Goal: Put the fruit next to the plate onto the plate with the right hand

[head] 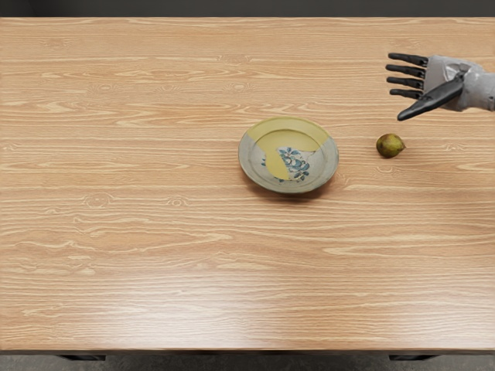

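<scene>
1. Right hand point(430, 82): reaching in from the right edge, dark fingers spreading wide, holding nothing.
2. Fruit point(390, 145): small, round, olive-green going brownish, lying on the table point(116, 232) near the hand, just right of the plate and apart from it.
3. Plate point(249, 161): grey rim, yellow patch, blue pattern, sitting mid-table.

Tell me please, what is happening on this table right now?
A humanoid robot is about to move a small greenish-brown fruit onto a plate. The right robot hand comes in from the right edge with its fingers spread, and it holds nothing. It is beyond the fruit in the picture and does not touch it. The fruit lies on the wooden table, to the right of the plate and apart from it. The plate has nothing on it. The left arm is not in view.
</scene>
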Tool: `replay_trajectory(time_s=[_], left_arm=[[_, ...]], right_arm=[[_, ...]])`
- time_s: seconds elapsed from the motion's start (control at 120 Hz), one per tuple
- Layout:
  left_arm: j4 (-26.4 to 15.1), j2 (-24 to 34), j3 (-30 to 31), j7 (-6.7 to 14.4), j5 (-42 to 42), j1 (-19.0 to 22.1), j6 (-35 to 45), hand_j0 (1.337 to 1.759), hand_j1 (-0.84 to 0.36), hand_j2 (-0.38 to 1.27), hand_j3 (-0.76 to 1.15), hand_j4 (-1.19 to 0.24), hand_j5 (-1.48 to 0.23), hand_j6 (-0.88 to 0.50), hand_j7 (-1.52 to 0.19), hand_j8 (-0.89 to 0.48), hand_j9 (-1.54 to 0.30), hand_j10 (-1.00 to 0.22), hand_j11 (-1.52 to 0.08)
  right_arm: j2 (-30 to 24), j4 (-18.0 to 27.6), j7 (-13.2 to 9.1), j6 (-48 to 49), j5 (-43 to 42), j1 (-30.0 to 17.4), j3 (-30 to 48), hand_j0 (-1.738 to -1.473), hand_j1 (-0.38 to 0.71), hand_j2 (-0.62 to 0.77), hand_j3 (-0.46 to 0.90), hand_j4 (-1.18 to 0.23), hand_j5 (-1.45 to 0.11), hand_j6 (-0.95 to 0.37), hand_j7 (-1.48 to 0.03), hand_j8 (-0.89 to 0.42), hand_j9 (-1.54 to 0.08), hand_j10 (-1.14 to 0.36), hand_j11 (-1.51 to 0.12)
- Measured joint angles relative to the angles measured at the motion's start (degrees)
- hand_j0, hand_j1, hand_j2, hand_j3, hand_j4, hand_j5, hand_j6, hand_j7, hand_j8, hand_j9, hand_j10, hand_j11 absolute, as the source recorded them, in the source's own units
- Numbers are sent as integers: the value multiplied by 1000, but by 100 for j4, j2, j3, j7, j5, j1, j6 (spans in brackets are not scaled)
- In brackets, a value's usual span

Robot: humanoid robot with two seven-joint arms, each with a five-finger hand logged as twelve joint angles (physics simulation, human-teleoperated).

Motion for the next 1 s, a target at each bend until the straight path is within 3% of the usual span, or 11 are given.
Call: replay_trajectory(time_s=[0.517,0.6,0.683,0.883,1.0], left_arm=[[0,0,0,0,0,0,0,1658,325,4,0,-21,-27,-21,-27,-21,-27,-21,-27],[0,0,1,0,-1,0,0,1658,325,4,0,-21,-27,-21,-27,-21,-27,-21,-27],[0,0,1,0,-1,0,0,1658,325,4,0,-21,-27,-21,-27,-21,-27,-21,-27],[0,0,0,0,-2,0,0,1658,325,4,0,-21,-27,-21,-27,-21,-27,-21,-27],[0,0,0,0,-1,0,0,1658,325,4,0,-21,-27,-21,-27,-21,-27,-21,-27]], right_arm=[[-314,-132,5,0,-169,5,83,-1658,-349,1,0,0,0,1,0,1,0,1,0],[-354,-186,96,0,-514,21,99,-1658,-349,1,0,0,0,1,0,1,0,1,0],[-377,-204,423,0,-1025,62,108,-1658,-349,1,0,0,0,1,0,1,0,1,0],[-379,-179,1609,-1,-2545,138,147,-1658,-349,1,0,-1,0,-1,0,0,0,0,0],[-357,-147,1941,-1,-3207,148,139,-1658,-349,2,0,-2,0,-2,0,-1,0,-1,0]])
